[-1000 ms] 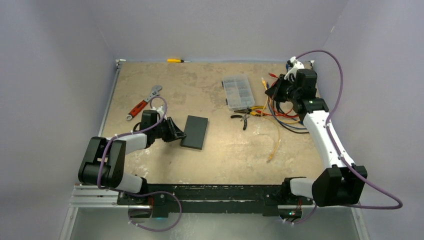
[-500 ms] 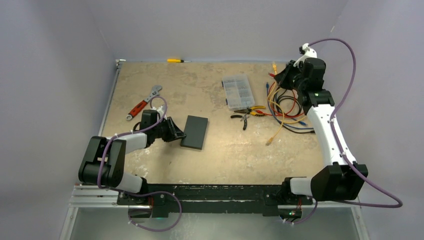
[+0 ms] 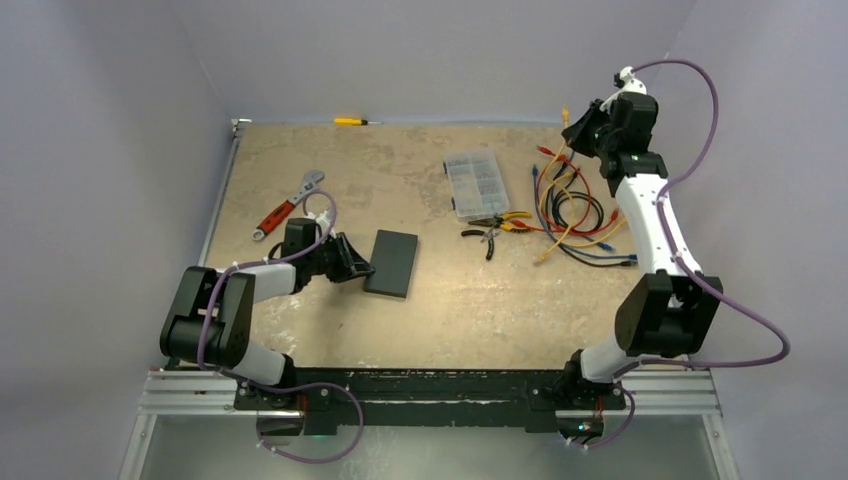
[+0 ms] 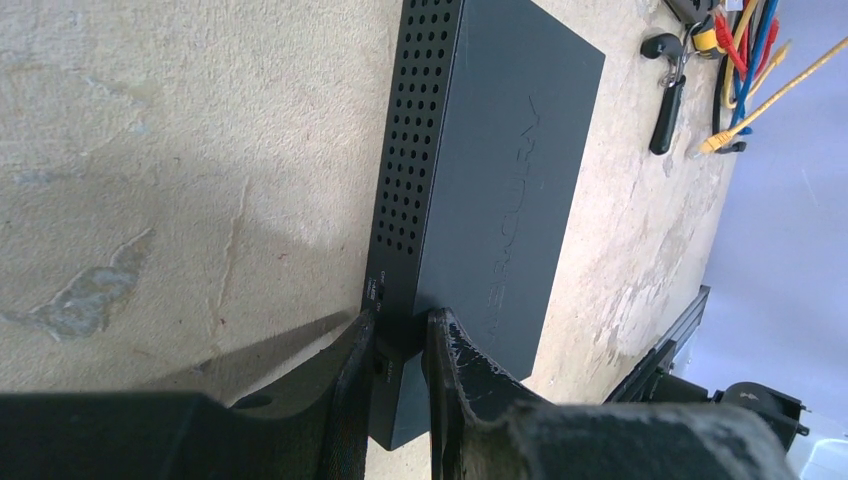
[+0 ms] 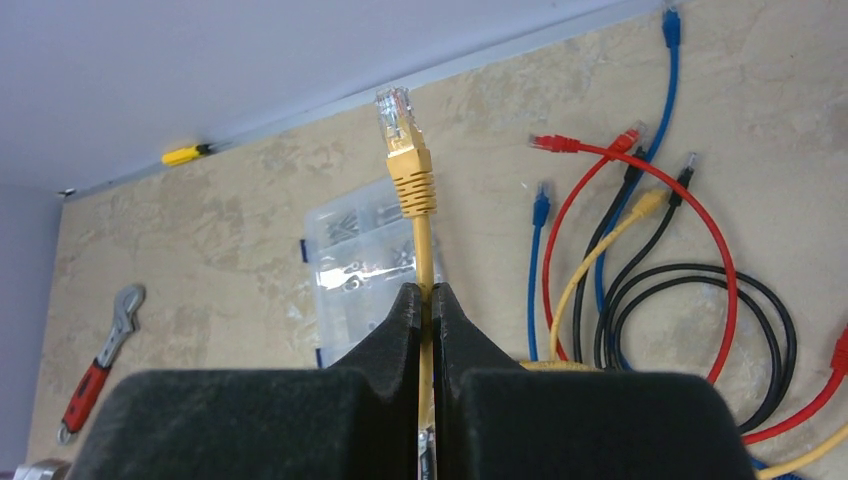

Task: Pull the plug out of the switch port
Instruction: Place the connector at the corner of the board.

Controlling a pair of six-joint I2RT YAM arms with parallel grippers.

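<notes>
Well, I judge the pull itself done: my right pincer (image 5: 425, 298), raised over the far right corner of the desk (image 3: 400, 160), is closed tight on the yellow cable (image 5: 425, 250) just under its plug (image 5: 397, 108), which stands free in the air, well apart from the switch (image 4: 500, 180). My left pincer (image 4: 400, 335) is nipped nearly closed on that box's corner, left of centre. Next I would lay the cable down and let go. The switch is flat matte black, one side perforated; the plug is clear plastic over a ribbed yellow boot.
</notes>
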